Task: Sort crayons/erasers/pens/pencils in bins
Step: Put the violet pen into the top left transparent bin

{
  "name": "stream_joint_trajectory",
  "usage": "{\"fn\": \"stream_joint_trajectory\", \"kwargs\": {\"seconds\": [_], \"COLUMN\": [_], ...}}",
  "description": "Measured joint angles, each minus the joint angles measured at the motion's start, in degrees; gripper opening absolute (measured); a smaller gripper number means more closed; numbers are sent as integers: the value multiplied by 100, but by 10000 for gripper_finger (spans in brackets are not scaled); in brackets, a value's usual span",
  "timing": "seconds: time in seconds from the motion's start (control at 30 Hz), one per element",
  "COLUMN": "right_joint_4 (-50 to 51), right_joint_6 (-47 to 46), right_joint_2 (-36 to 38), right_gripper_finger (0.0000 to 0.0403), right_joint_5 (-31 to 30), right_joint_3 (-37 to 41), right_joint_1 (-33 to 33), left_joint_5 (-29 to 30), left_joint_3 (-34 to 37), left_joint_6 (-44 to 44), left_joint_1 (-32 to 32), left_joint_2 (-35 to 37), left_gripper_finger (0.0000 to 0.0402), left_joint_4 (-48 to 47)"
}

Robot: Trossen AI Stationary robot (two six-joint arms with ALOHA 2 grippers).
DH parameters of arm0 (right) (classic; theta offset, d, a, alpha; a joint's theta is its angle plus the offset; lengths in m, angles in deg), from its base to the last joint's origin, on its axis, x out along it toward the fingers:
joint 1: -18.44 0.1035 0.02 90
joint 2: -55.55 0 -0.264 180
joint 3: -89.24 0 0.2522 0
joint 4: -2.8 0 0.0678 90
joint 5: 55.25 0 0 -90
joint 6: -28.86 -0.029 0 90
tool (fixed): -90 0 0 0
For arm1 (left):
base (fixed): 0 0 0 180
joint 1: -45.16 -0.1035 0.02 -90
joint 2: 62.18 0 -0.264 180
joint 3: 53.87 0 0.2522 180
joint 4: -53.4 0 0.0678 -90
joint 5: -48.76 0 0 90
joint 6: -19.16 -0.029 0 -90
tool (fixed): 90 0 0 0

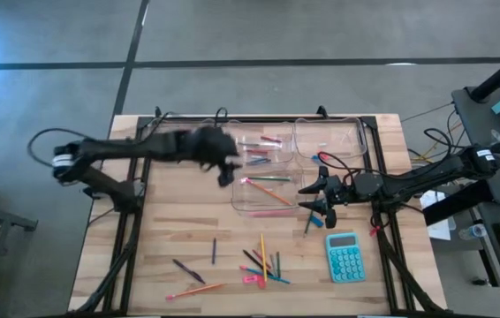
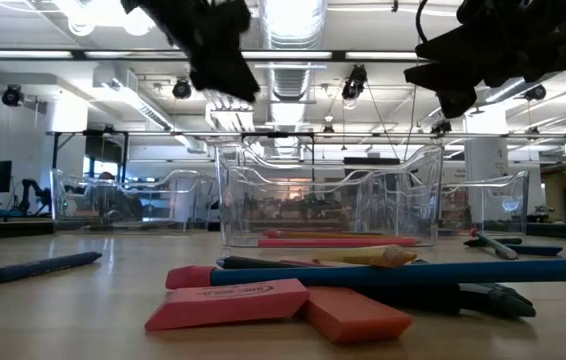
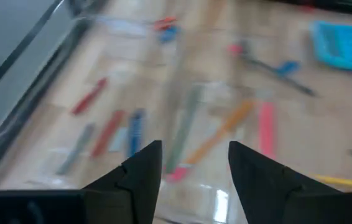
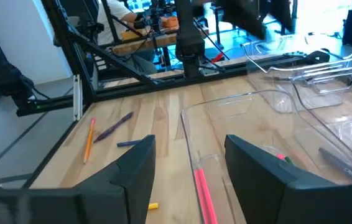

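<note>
Overhead, the left pincer hangs over the clear bins at the far middle of the table, its dark fingers spread with nothing between them. That arm's wrist view is smeared, so the sticks lying under it, red, blue, green, orange and pink, are hard to sort by kind; they seem to lie in the bins. The right pincer sits just beside the nearest bin, on the side toward the teal calculator, and its fingers are likewise spread and empty. Past them a pink pencil lies on the bin floor, close to the bin wall.

Loose items rest on the table on the near side of the bins. A cluster of pencils and dark pens lies just beside the calculator, with pink erasers at the cluster's near edge. Farther from the calculator, a dark pen, a short dark stick and an orange pencil lie near each other. From table height, two pink erasers touch each other in front of a long blue stick, with the bin standing behind them.
</note>
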Motion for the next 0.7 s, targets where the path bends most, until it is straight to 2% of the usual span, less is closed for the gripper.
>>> {"fn": "stream_joint_trajectory", "kwargs": {"seconds": [0.17,0.33,0.57,0.7], "right_joint_4": [-4,-31,-48,-52], "right_joint_6": [12,-43,-66,-108], "right_joint_2": [0,0,0,0], "right_gripper_finger": [183,183,183,183], "right_joint_5": [1,2,2,2], "right_joint_3": [0,2,2,2], "right_joint_1": [0,0,0,0], "left_joint_5": [863,1440,1496,845], "left_joint_3": [373,747,1032,1036], "left_joint_6": [679,2032,4070,5187], "left_joint_1": [1602,3102,4534,4998], "left_joint_2": [637,825,409,74], "left_gripper_finger": [171,171,166,146], "left_joint_4": [-348,-576,-649,-1386]}}
